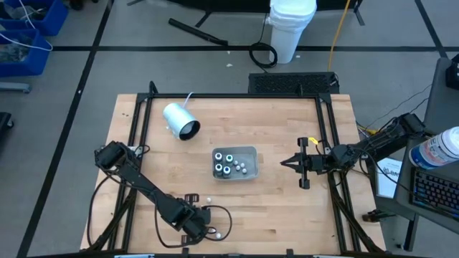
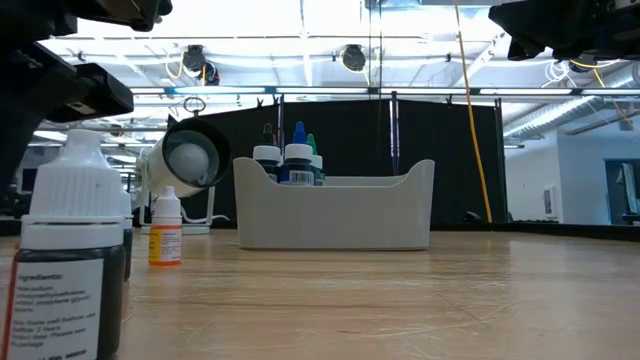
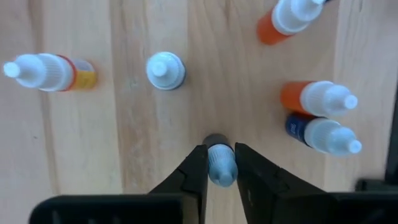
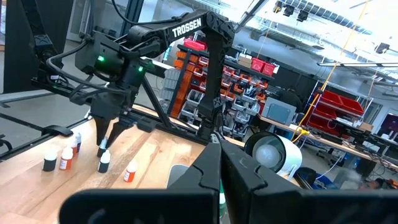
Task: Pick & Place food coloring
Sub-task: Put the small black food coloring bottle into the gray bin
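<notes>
Dark, white-capped food coloring bottle (image 3: 220, 163) stands on the wooden table (image 1: 280, 208) around seven o'clock, pinched between the left gripper (image 3: 219, 163) fingers. Right gripper (image 1: 284, 163), pressed together, waits at three o'clock beside the grey tray (image 1: 252, 152).

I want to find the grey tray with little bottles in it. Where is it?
In the high view the grey tray sits near the table's middle, between the white cylinder on its left and the waiting right gripper on its right.
</notes>
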Available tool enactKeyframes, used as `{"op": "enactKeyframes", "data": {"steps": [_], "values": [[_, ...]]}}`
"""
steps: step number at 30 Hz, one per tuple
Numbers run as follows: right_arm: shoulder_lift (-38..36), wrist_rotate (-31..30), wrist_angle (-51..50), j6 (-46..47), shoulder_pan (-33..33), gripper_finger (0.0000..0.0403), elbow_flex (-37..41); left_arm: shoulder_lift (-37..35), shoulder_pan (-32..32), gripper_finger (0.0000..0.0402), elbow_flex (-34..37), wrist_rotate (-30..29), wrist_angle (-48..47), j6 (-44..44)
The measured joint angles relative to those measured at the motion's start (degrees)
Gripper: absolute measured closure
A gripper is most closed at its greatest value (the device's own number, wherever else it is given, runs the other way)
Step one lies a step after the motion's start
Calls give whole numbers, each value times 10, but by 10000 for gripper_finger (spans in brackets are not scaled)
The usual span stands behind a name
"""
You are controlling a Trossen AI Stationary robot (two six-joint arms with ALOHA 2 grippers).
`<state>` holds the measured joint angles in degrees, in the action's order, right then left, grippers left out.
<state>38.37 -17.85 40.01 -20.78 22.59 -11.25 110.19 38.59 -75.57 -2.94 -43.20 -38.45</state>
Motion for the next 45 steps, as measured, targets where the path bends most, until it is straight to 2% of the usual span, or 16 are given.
{"op": "enactKeyframes", "data": {"steps": [5, 10, 19, 25, 32, 38, 40, 45], "values": [[0, 0, 0, 0, 0, 403, 0, 0, -8, 325, -6, 38, -9, 3], [0, 0, 0, -4, 0, 403, 0, 0, -16, 332, -45, 51, -66, 19], [0, 0, 0, -3, 0, 403, 0, 0, -38, 331, -168, 23, -238, 63], [0, 0, 0, 4, 0, 403, 0, 0, -81, 330, -259, 9, -302, 118], [0, 0, -19, 1, 0, 403, 0, 0, -172, 330, -372, -7, -282, 283], [0, -4, -12, -42, 0, 403, 0, 0, -280, 330, -427, 0, -259, 380], [0, -22, -12, -50, 0, 403, 0, 0, -313, 330, -428, 5, -256, 398], [-5, -92, -5, -88, 0, 403, 0, 36, -367, 330, -428, 71, -200, 466]]}}
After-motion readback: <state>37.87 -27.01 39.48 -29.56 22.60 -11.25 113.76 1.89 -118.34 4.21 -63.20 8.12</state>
